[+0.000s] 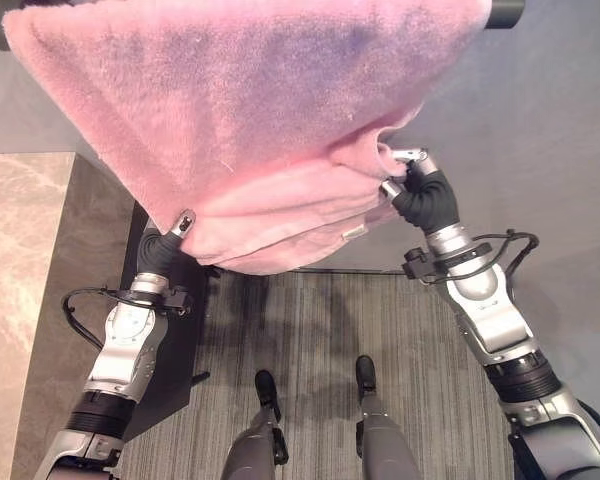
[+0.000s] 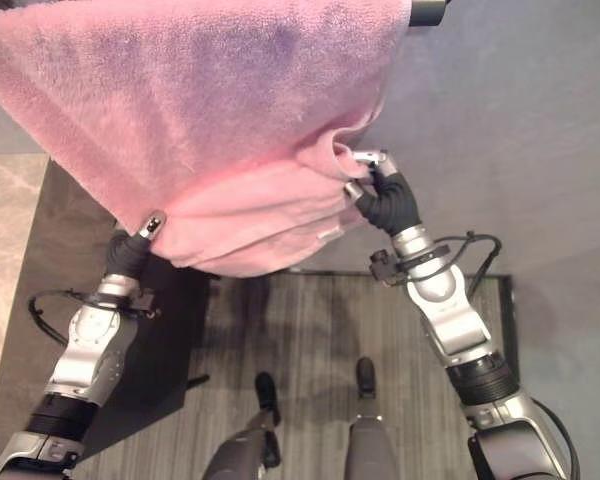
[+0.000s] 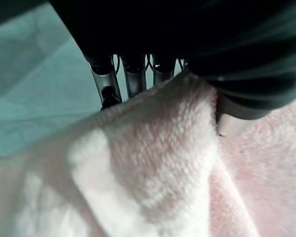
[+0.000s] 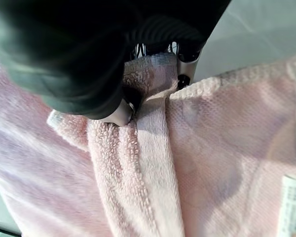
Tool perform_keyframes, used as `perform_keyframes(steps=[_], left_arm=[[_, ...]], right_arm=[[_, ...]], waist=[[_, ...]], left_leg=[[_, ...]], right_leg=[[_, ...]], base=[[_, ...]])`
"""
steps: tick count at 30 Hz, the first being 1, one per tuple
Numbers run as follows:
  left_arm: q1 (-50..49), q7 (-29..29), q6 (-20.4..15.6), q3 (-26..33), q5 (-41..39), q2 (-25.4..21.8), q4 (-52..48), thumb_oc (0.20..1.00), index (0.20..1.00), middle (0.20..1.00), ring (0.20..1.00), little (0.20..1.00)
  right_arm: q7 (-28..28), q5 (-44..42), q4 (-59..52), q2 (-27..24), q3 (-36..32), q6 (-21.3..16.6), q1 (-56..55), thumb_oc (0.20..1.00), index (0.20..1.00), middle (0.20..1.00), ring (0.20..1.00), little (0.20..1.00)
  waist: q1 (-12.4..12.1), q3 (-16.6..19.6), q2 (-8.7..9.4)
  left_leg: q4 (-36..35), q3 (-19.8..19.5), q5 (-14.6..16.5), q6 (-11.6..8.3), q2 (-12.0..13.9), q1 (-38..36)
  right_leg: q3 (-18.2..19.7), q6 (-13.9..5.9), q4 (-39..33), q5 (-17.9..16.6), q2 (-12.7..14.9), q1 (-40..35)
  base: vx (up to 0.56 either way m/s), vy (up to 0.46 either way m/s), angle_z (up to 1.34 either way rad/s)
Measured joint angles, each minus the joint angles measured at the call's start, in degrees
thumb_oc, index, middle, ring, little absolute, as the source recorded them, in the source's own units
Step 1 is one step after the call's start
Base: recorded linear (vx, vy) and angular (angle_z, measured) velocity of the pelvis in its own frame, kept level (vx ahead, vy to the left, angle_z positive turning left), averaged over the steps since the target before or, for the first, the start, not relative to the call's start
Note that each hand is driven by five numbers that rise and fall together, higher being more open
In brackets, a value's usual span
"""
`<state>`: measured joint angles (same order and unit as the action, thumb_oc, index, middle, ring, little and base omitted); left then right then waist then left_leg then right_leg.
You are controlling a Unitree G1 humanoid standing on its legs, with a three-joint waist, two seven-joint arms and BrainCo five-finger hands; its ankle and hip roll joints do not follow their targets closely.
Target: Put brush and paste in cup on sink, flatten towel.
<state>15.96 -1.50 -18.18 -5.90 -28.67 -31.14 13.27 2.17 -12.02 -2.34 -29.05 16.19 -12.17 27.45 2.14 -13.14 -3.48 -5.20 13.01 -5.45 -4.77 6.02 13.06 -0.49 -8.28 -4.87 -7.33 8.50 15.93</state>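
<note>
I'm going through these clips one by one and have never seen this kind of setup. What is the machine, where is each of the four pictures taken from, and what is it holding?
This is a humanoid robot with two silver-grey arms, each ending in a hand. The two wide pictures come from a stereo camera on its head, looking down, so they show the same scene from almost the same spot. The two close pictures come from cameras on its wrists, looking along each hand.

A pink towel hangs over a dark rail in front of a grey wall. The left hand grips the towel's lower left part; its wrist view shows cloth pinched between its fingers and thumb. The right hand pinches the towel's bunched right edge, where a small white label is sewn on. To the left is a marbled stone surface.
</note>
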Motion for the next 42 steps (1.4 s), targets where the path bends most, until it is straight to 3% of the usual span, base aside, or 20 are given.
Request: perform_keyframes(steps=[6,7,11,13,14,21,22,23,24,29,36,42], left_arm=[[0.0,0.0,0.1,-0.6,0.1,0.2,1.9,0.2,0.2,0.2,0.2,0.2],[0.0,0.0,0.2,-0.9,0.1,0.3,2.3,0.2,0.2,0.2,0.2,0.2],[0.3,-0.1,0.7,-1.6,0.4,1.6,4.6,0.2,0.2,0.2,0.2,0.2],[0.8,-0.6,0.4,-1.6,0.6,2.6,6.7,0.2,0.2,0.2,0.2,0.2],[1.4,-0.7,0.4,-1.6,0.6,2.7,8.2,0.2,0.2,0.2,0.2,0.2],[2.4,-2.2,1.3,-2.1,2.9,2.7,11.6,0.2,0.2,0.2,0.2,0.2],[2.5,-2.5,1.6,-2.3,3.1,2.8,11.9,0.47,0.47,0.47,0.47,0.47],[2.5,-2.7,1.7,-2.3,4.3,2.8,12.4,0.84,0.84,0.84,0.84,0.84],[2.5,-3.0,2.2,-2.9,5.3,2.8,13.8,1.0,1.0,1.0,1.0,1.0],[1.7,-4.6,5.1,-6.8,9.7,3.1,21.3,1.0,1.0,1.0,1.0,1.0],[1.4,-5.8,8.6,-9.0,15.5,10.2,34.7,1.0,1.0,1.0,1.0,1.0],[-8.6,-7.5,8.3,-7.7,17.2,14.4,33.9,1.0,1.0,1.0,1.0,1.0]], right_arm=[[0.1,0.9,1.2,0.1,0.8,0.8,-0.1,0.2,0.2,0.2,0.2,0.2],[0.2,1.2,1.8,0.2,0.9,0.9,-0.1,0.373,0.373,0.373,0.373,0.373],[0.3,1.8,4.2,0.4,2.0,1.3,-0.1,0.598,0.598,0.598,0.598,0.598],[0.4,2.1,5.6,0.4,2.8,1.3,-0.1,0.944,0.944,0.944,0.944,0.944],[0.5,2.3,6.8,0.5,3.7,1.4,-0.2,1.0,1.0,1.0,1.0,1.0],[1.5,4.5,9.1,0.7,5.4,2.1,-0.3,1.0,1.0,1.0,1.0,1.0],[1.6,4.5,10.1,1.1,5.4,2.2,-0.2,1.0,1.0,1.0,1.0,1.0],[1.6,4.6,11.0,1.4,5.5,2.3,-0.2,1.0,1.0,1.0,1.0,1.0],[1.6,4.9,12.5,1.6,5.8,2.4,-0.2,1.0,1.0,1.0,1.0,1.0],[1.9,5.0,15.7,1.8,7.3,3.4,-0.1,1.0,1.0,1.0,1.0,1.0],[2.7,6.2,29.2,2.6,10.4,4.5,-0.4,1.0,1.0,1.0,1.0,1.0],[2.8,5.9,34.8,2.1,4.9,4.1,-15.7,1.0,1.0,1.0,1.0,1.0]], waist=[[0.0,0.5,-0.88],[0.0,0.7,-1.19],[0.1,1.3,-1.77],[0.2,1.8,-1.87],[0.2,2.4,-1.96],[0.5,4.1,-2.14],[0.6,4.2,-2.13],[0.6,4.4,-2.14],[0.6,4.7,-2.13],[1.6,5.4,-1.7],[2.2,5.8,-1.01],[2.8,7.9,0.73]], left_leg=[[0.0,-0.1,-0.1,0.1,-0.1,-0.2],[0.0,-0.1,-0.1,0.13,-0.1,-0.3],[0.0,-0.2,-0.1,0.11,0.0,-1.1],[0.0,-0.2,-0.2,0.0,0.1,-1.1],[0.0,-0.2,-0.2,-0.01,0.2,-1.1],[0.0,0.1,-0.2,-0.02,0.3,-1.7],[0.0,0.1,-0.2,-0.02,0.3,-2.0],[0.0,0.1,-0.2,-0.02,0.4,-2.0],[0.0,0.1,-0.2,-0.02,0.4,-2.1],[0.0,0.2,-0.2,-0.03,0.4,-2.3],[0.0,0.2,0.0,-0.14,0.8,-6.1],[-0.1,0.2,0.8,-0.26,1.2,-8.6]], right_leg=[[0.0,-0.1,0.0,-0.1,0.2,-0.2],[-0.1,-0.12,0.0,-0.1,0.1,-0.3],[-0.1,-0.13,0.0,-0.1,0.0,-1.1],[-0.1,-0.05,0.0,-0.2,-0.1,-1.1],[-0.1,-0.03,0.0,-0.2,-0.2,-1.1],[0.0,0.01,0.0,-0.2,-0.4,-1.6],[0.1,0.01,0.0,-0.2,-0.4,-1.9],[0.1,0.01,0.0,-0.2,-0.4,-1.9],[0.1,0.01,0.0,-0.2,-0.4,-1.9],[0.2,0.06,0.0,-0.3,-0.4,-2.1],[0.2,0.1,0.0,0.2,-0.8,-5.8],[0.2,0.44,-0.4,1.1,-0.9,-8.1]], base=[[0.0,0.0,0.0],[0.0,0.0,0.0],[0.0,0.0,0.0],[0.0,0.0,0.0],[0.0,0.0,0.0],[0.0,0.0,0.0],[0.0,0.0,0.0],[0.0,0.0,0.0],[0.0,0.0,0.0],[0.0,-0.006,0.0],[0.03,-0.023,-0.01],[0.02,-0.017,0.0]])
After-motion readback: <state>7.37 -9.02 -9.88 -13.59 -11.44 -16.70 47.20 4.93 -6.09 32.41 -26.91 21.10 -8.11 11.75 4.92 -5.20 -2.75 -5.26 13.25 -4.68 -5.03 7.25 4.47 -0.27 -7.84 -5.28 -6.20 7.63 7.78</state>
